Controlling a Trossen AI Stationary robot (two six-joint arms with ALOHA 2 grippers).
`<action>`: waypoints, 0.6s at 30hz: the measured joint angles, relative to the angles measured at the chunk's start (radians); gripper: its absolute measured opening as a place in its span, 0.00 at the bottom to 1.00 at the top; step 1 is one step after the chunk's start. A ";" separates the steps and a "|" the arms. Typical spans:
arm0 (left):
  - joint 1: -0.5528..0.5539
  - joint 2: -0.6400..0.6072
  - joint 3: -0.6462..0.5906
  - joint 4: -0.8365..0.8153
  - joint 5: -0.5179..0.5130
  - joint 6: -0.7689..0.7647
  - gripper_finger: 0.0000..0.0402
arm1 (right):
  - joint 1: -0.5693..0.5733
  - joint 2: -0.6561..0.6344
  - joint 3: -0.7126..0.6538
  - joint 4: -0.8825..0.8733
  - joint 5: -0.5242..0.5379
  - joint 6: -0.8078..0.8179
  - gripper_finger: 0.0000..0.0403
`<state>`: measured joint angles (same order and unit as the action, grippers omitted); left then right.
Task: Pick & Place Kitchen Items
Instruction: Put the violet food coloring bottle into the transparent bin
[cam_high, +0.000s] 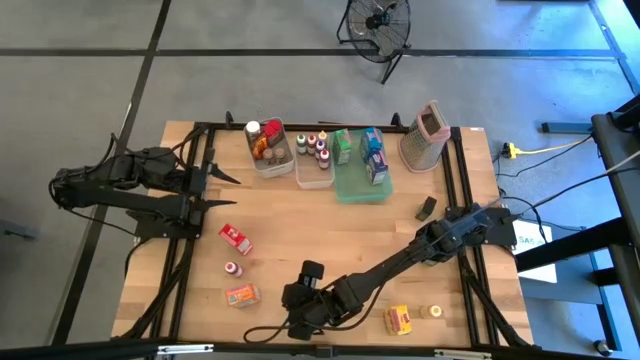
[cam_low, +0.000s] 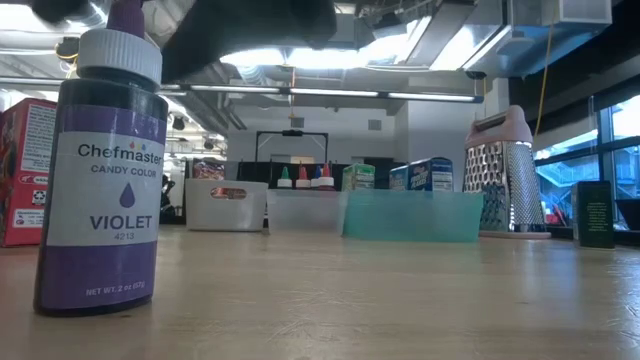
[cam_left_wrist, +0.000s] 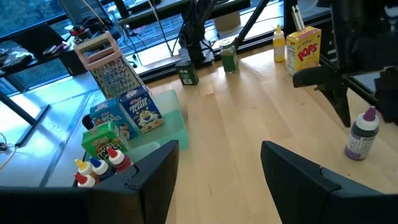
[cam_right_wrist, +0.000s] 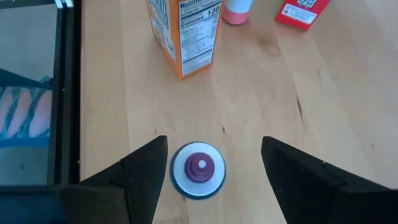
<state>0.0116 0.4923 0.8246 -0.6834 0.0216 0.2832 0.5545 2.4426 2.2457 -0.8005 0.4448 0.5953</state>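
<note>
A violet candy-colour bottle (cam_low: 100, 170) with a white cap (cam_right_wrist: 198, 169) stands upright on the wood table near its near edge. My right gripper (cam_right_wrist: 214, 142) hangs open above it, slanting down, one finger on either side of the cap and clear of it. In the high view this gripper (cam_high: 297, 316) covers the bottle. Beyond it stand an orange box (cam_right_wrist: 183, 34), a pink-capped bottle (cam_high: 232, 268) and a red box (cam_high: 236, 238). A yellow box (cam_high: 399, 319) and a small jar (cam_high: 434, 311) sit at the near right. My left gripper (cam_high: 222, 187) waits open at the table's left.
At the far edge stand two clear bins (cam_high: 268, 148) (cam_high: 312, 158) with bottles, a green tray (cam_high: 358, 185) with boxes and a metal grater (cam_high: 424, 135). A small dark box (cam_high: 427, 207) sits near the right arm. Bare wood lies in the table's middle.
</note>
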 joint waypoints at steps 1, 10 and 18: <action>0.000 0.000 0.000 0.000 0.000 0.000 0.56 | 0.000 0.003 0.000 0.000 -0.003 0.001 0.65; 0.000 0.000 0.000 0.000 -0.001 0.000 0.56 | -0.002 0.028 0.000 0.000 -0.013 0.049 0.65; 0.000 0.000 0.000 0.000 -0.002 0.000 0.56 | -0.002 0.028 0.000 0.004 -0.019 0.048 0.65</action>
<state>0.0118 0.4923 0.8246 -0.6834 0.0196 0.2831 0.5526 2.4702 2.2459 -0.7962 0.4255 0.6437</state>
